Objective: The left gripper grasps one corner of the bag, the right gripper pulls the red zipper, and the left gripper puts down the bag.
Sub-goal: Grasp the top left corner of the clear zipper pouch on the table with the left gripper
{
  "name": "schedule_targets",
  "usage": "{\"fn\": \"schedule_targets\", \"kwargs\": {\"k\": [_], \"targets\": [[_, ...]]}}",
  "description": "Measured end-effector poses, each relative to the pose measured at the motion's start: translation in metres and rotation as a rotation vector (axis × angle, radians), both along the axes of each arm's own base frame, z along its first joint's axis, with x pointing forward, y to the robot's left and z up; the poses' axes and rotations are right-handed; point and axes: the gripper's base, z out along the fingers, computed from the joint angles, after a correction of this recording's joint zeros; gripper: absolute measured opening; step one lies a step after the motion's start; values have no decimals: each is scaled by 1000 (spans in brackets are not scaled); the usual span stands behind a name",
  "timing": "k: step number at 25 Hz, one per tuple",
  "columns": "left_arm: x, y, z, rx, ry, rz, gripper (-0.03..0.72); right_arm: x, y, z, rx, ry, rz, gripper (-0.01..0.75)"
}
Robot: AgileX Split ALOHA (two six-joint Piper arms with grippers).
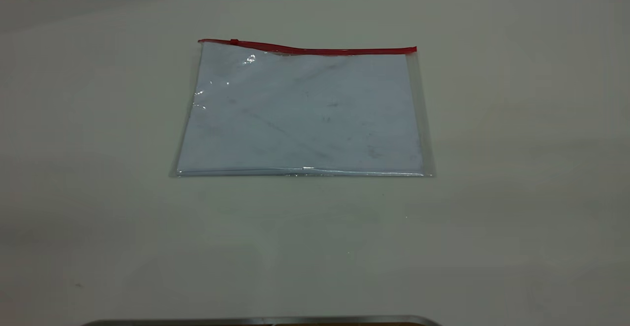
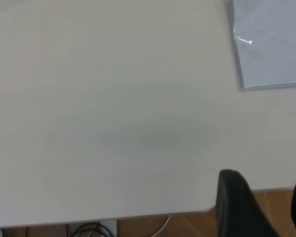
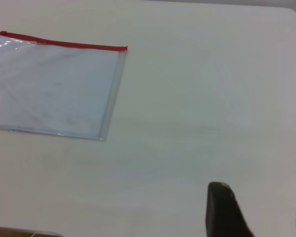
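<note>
The bag is laid flat at the worktop centre, its red zipper along the 12 o'clock edge. Both grippers are held clear of it, fingers spread apart.

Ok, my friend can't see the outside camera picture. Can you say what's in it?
A clear plastic bag lies flat on a pale table. Its red zipper runs along the far edge, slider near the left end. No robot arm shows.
</note>
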Motion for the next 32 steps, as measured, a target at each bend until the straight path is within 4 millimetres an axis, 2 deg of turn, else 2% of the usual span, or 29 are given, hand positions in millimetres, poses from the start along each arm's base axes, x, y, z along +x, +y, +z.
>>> {"fn": "schedule_targets", "kwargs": {"k": [17, 20, 23, 27, 30, 32], "targets": [[1, -7, 1, -79, -9, -42, 334, 0, 4, 1, 46, -9, 28, 398], [8, -6, 11, -94, 20, -15, 334, 12, 8, 8, 80, -14, 67, 398], [30, -3, 27, -108, 92, -2, 341, 41, 10, 14, 78, 10, 93, 400], [79, 1, 46, -135, 176, 9, 402, 89, 10, 15, 33, 55, 146, 448], [117, 3, 50, -159, 185, 4, 462, 123, 12, 15, 26, 0, 180, 509], [140, 3, 44, -179, 196, -11, 487, 144, 15, 9, 52, 10, 214, 541]]}}
